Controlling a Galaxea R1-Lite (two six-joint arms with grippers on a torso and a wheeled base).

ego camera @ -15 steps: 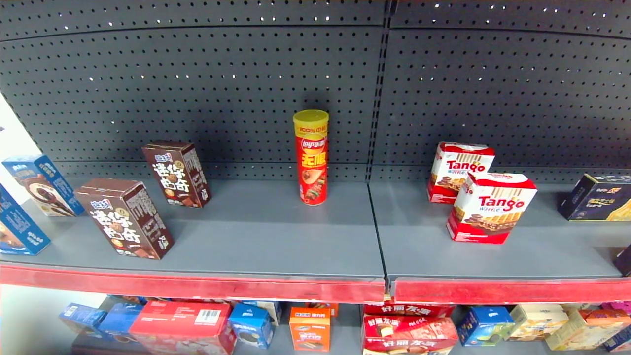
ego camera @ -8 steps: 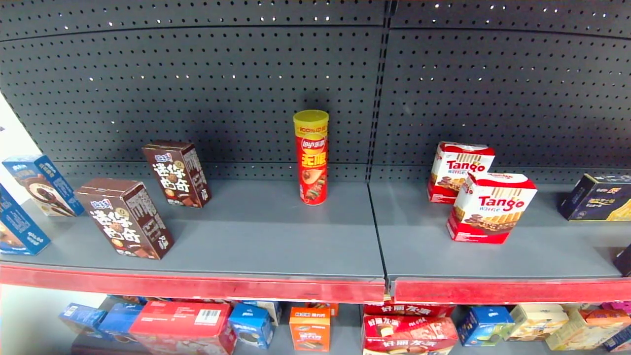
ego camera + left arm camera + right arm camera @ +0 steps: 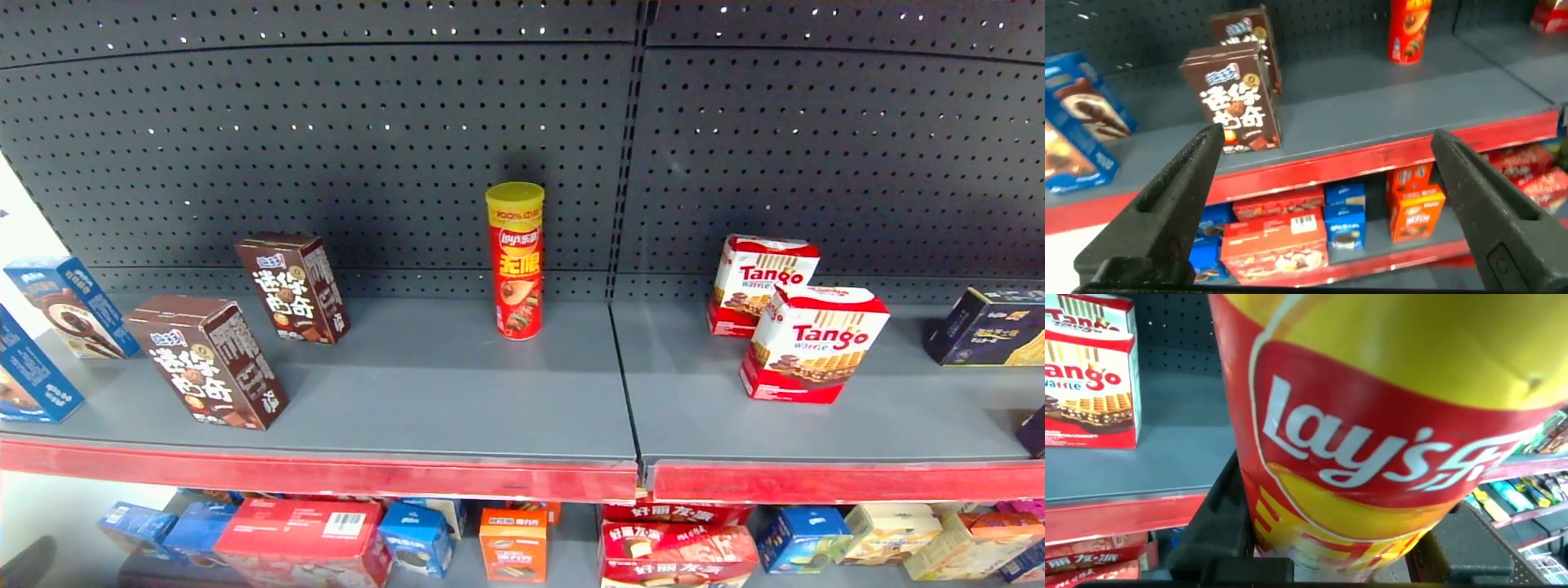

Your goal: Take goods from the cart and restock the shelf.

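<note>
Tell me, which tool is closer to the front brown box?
Left. The left tool faces the brown box; the right tool, gripping a chips can, faces the wafer boxes.

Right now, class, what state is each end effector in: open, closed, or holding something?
Left end effector: open, empty.
Right end effector: closed on a red and yellow chip can.
</note>
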